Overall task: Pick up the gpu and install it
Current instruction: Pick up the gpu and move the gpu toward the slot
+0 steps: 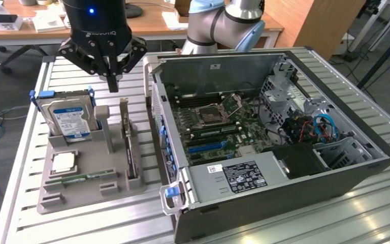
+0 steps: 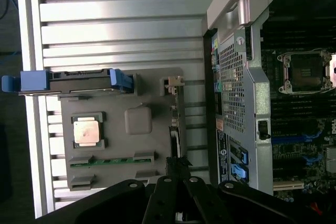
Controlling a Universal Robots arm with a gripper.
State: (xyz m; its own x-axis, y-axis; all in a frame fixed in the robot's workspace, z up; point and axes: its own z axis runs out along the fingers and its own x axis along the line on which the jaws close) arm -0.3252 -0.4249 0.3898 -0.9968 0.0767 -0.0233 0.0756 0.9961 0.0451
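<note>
Our gripper (image 1: 114, 84), squeezed tight and empty, hangs above the gpu (image 1: 128, 147) at six o'clock; we think picking up needs it wider.

gpu (image 1: 128, 145) between holder post (image 1: 104, 126) and case wall (image 1: 157, 114), gap seemingly narrow

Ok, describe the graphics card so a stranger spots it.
On the exterior view's left of the open computer case sits a grey tray. The graphics card stands on edge along the tray's case side, a thin board, unlike the blue-labelled hard drive.
</note>
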